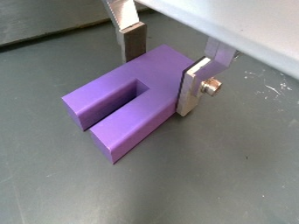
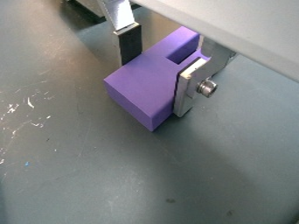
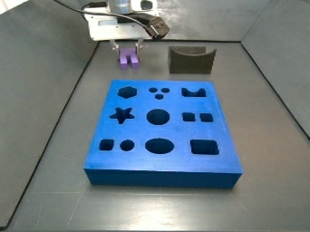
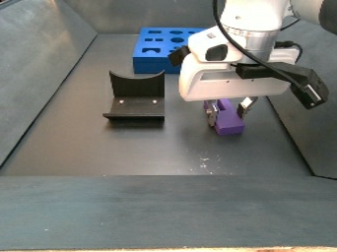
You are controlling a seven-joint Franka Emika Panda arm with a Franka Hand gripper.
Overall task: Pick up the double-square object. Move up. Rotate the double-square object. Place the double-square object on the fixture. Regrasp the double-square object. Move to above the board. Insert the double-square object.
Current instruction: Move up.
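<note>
The double-square object (image 1: 140,127) is a light-purple block with a deep notch. It lies on the dark floor, seen in both wrist views and, in both side views, under the white hand (image 4: 232,122). My gripper (image 1: 163,79) straddles its solid end. The screwed silver finger (image 2: 193,87) presses one side, and the dark-padded finger (image 2: 126,44) sits tight against the opposite side. The fixture (image 3: 190,60) stands apart from the block, beside it near the back wall. The blue board (image 3: 176,131) lies further out on the floor.
Grey walls close in the floor on all sides (image 3: 72,109). The fixture (image 4: 134,98) and the board (image 4: 148,61) are the only other things on the floor. White scratches mark the floor near the block (image 2: 30,114).
</note>
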